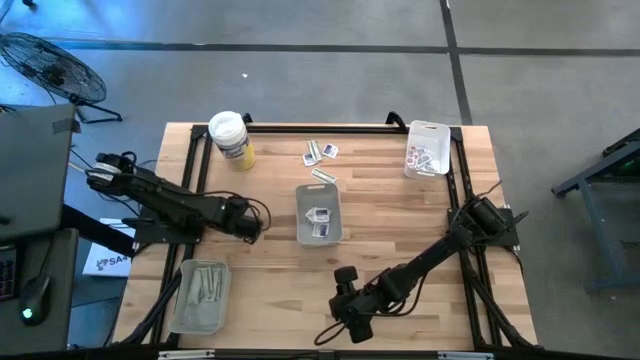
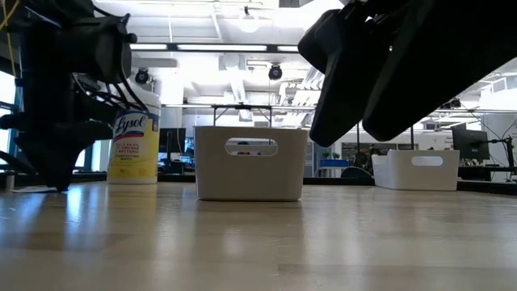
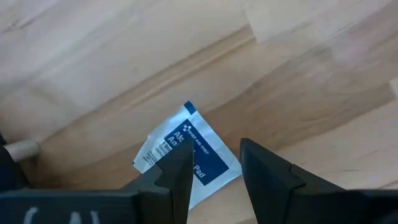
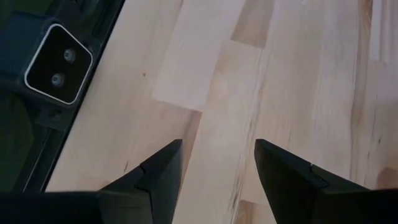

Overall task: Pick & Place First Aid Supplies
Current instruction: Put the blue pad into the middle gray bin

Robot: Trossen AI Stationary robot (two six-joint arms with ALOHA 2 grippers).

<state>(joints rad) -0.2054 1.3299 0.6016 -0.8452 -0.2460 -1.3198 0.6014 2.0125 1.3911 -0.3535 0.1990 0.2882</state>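
High view: wooden table (image 1: 400,240) w/ three clear trays. Centre tray (image 1: 319,214) holds white packets w/ dark print; print too small to read. Upper-right tray (image 1: 428,149) holds more white packets; lower-left tray (image 1: 200,295) holds pale strips, count unclear. Loose first aid packets (image 1: 320,152) lie at upper centre of the frame, one pale strip (image 1: 322,176) just above the centre tray. Round tub (image 1: 230,138) w/ white lid at upper left of the table. Left gripper (image 1: 250,222) sits left of the centre tray, fingertips hidden under its own body. Right gripper (image 1: 352,318) near the bottom edge, centre; jaws not readable here.

Low view: both arms are dark masses, cut off at top; fingertips visible. Tub reads "Lysol", at left. Centre tray and the right tray block their own contents.

Left wrist view: white packet w/ blue panel (image 3: 186,152) lies flat on the wood, partly covered by the left gripper (image 3: 214,165). Jaws partly spread, gap between them; contact w/ the packet cannot be told.

Right wrist view: right gripper (image 4: 217,163) jaws spread wide, nothing between them, bare wood below. Table frame at left of the frame, cut off.
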